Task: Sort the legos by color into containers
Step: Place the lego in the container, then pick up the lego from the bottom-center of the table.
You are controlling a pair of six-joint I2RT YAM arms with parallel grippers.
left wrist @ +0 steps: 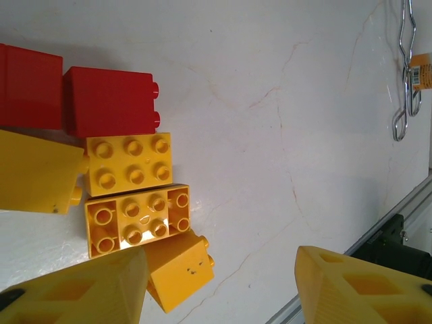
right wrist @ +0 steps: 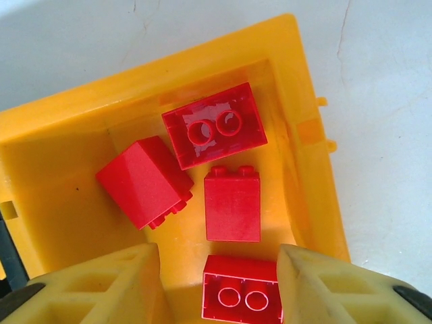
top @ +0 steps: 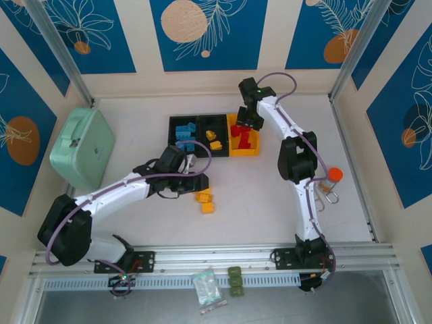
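Your right tool (right wrist: 217, 260) hung over the yellow-orange bin (right wrist: 61, 155), jaws apart, gripping nothing. Four red legos (right wrist: 214, 125) lay inside, two hollow-side up, long axes running finger to finger. Your left tool (left wrist: 219, 260), open and empty, hovered over yellow legos (left wrist: 129, 164) on the counter (left wrist: 304, 135), well apart from that bin.

Quick colour rundown from us: the table (left wrist: 304, 135) is white with thin marble-style veins. One black bin (top: 171, 135) holds blue legos (top: 185, 133), the other black bin (top: 213, 118) has yellow legos (top: 214, 140), and the yellow-orange bin (right wrist: 67, 135) has red bricks (right wrist: 214, 125). Out on the table we see loose yellow bricks (left wrist: 129, 162) and loose red bricks (left wrist: 111, 101). The case (top: 82, 147) is mint green. The wall panels (top: 202, 30) are blue with white leaf outlines and peach circles. The left gripper (left wrist: 219, 260) and right gripper (right wrist: 217, 253) are both yellow.
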